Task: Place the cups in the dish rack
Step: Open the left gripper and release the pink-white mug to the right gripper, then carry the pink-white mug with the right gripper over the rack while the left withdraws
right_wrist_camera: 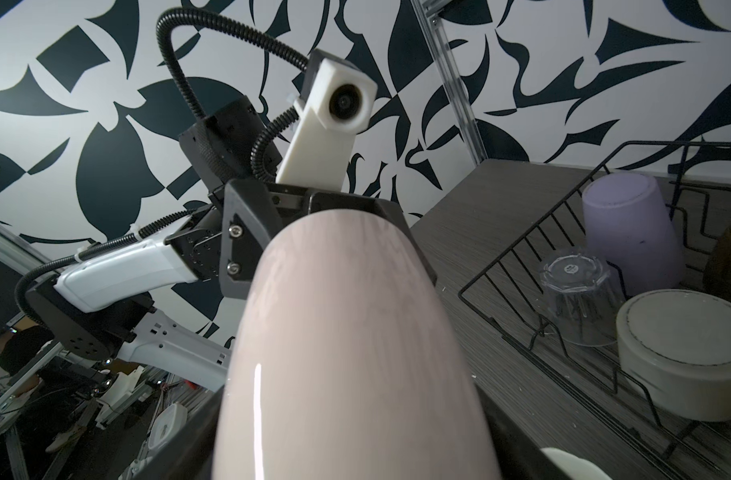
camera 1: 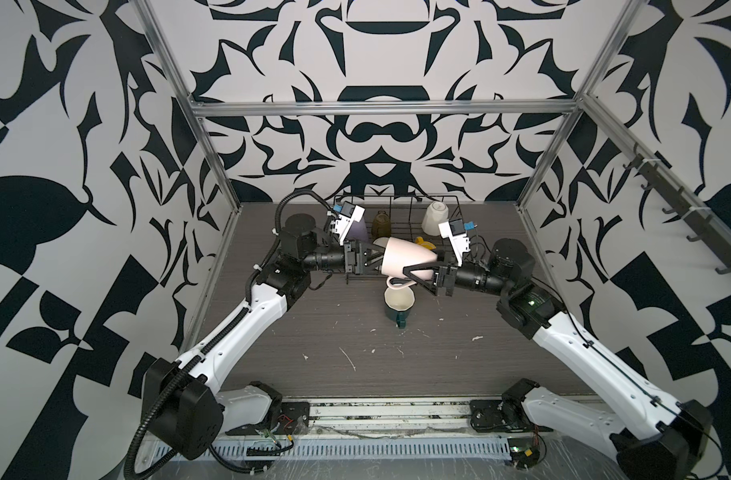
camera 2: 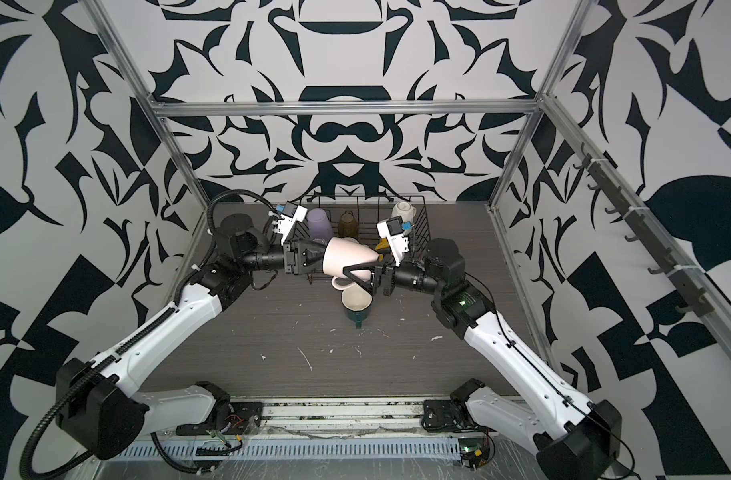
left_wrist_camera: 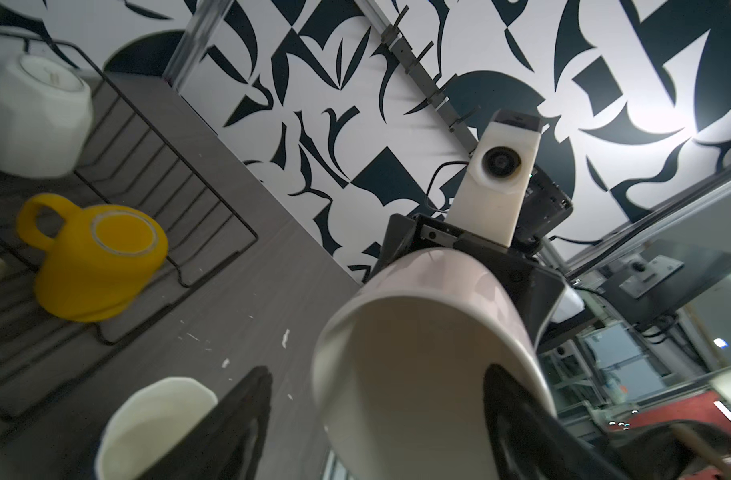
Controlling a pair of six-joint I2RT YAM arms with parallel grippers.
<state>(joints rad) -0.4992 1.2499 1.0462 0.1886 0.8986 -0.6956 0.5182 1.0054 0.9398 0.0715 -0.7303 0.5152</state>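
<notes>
A pale pink mug (camera 1: 405, 259) (right_wrist_camera: 347, 332) hangs on its side in front of the black wire dish rack (camera 1: 397, 199). My right gripper (camera 1: 411, 264) is shut on its body from the base end. My left gripper (camera 1: 379, 259) (left_wrist_camera: 380, 374) stands open at the mug's mouth (left_wrist_camera: 417, 332), one finger inside the rim and one outside. Upright on the table below stands a dark green mug (camera 1: 398, 305) (left_wrist_camera: 155, 424). In the rack are a lilac tumbler (right_wrist_camera: 634, 232), an olive glass (camera 1: 381, 222), a white faceted mug (left_wrist_camera: 35, 120), a yellow mug (left_wrist_camera: 101, 262), a clear glass (right_wrist_camera: 580, 299) and a cream mug (right_wrist_camera: 683, 353).
The rack stands against the back wall between two aluminium frame posts (camera 1: 214, 162). A rail of hooks (camera 1: 688, 216) runs along the right wall. White flecks (camera 1: 349, 359) dot the grey table in front of the green mug.
</notes>
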